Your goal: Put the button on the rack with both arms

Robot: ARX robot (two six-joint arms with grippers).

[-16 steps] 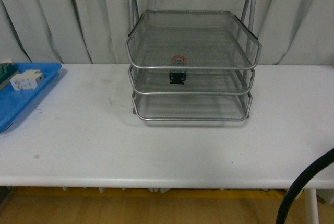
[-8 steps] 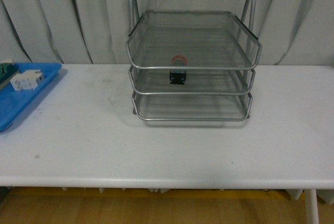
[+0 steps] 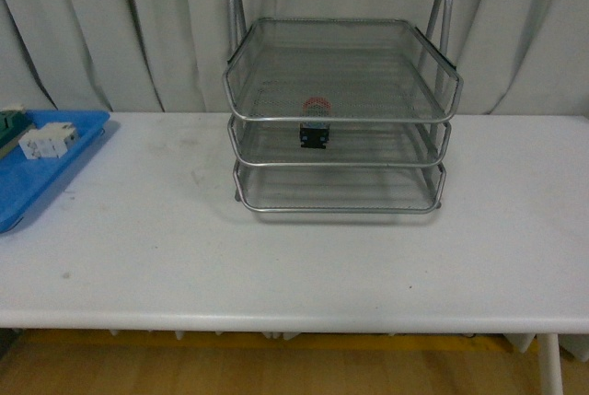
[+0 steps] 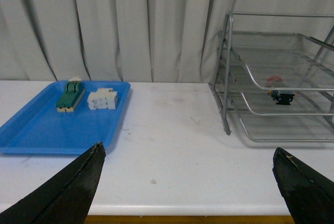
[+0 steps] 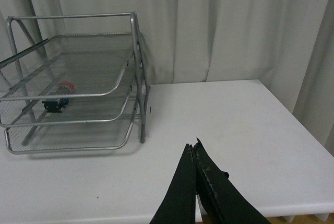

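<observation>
Wrist views (only) show jaws — button racked.

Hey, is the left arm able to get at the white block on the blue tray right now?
Probably yes: the open left gripper faces the blue tray, and the white block lies uncovered beside the green block.

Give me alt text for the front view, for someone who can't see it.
A red-capped button sits in the middle tier of a silver wire-mesh rack on a white table; a blue tray lies at the left edge.
</observation>
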